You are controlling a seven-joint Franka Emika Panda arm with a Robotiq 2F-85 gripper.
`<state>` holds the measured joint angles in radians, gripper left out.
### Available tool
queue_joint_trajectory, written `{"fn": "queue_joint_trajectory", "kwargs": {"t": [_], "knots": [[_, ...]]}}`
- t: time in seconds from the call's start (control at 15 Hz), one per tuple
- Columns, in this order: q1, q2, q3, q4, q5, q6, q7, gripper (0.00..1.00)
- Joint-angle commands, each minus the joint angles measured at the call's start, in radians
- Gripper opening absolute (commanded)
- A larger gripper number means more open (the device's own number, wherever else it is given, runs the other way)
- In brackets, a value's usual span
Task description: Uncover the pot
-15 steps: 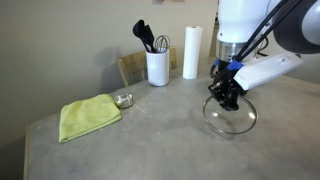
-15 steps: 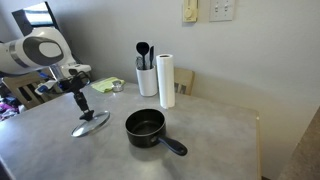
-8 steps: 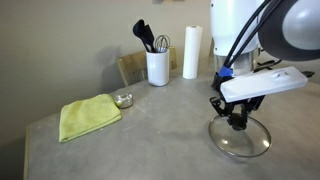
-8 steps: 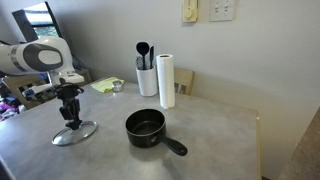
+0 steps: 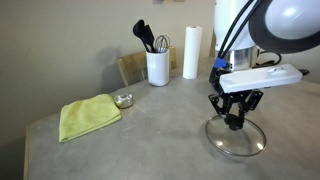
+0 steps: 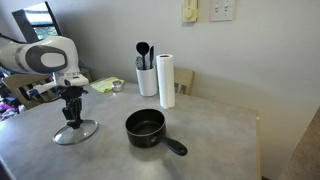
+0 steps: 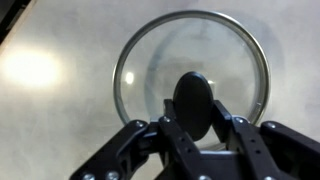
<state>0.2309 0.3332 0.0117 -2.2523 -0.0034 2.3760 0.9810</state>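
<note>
The black saucepan stands uncovered near the middle of the table, its long handle pointing toward the front. It is out of view in the exterior view that shows the green cloth. The glass lid with a black knob lies flat on the table beside the pot, apart from it; it also shows in the exterior view with the pot. My gripper stands straight over the lid. Its fingers sit close on both sides of the knob.
A white utensil holder and a paper towel roll stand at the back. A green cloth and a small metal bowl lie on the far side of the table from the lid. A chair back stands behind the table.
One second ago the lid hung tilted in my gripper above the table. It has since moved away from the pot and down onto the table. In the last half second little has moved.
</note>
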Motion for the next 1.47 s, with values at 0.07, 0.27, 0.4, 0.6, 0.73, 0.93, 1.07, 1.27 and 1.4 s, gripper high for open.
{"fn": "queue_joint_trajectory", "kwargs": {"t": [0.07,0.27,0.4,0.6,0.73,0.93,1.07,1.27,1.4], "knots": [[-0.014,0.015,0.005,-0.016,-0.068,0.142,-0.175,0.15],[-0.003,0.043,-0.005,-0.021,-0.128,0.229,-0.241,0.15],[-0.006,0.054,-0.002,-0.02,-0.124,0.257,-0.283,0.15],[-0.009,0.056,0.0,-0.013,-0.101,0.251,-0.325,0.15],[-0.01,0.036,0.001,-0.013,-0.094,0.226,-0.348,0.67],[0.009,-0.022,-0.019,-0.019,-0.134,0.159,-0.358,0.86],[0.005,-0.075,-0.012,-0.021,-0.14,0.092,-0.381,0.99],[-0.008,-0.164,0.006,-0.01,-0.163,-0.057,-0.428,1.0],[-0.023,-0.218,0.024,0.001,-0.145,-0.145,-0.489,1.0]]}}
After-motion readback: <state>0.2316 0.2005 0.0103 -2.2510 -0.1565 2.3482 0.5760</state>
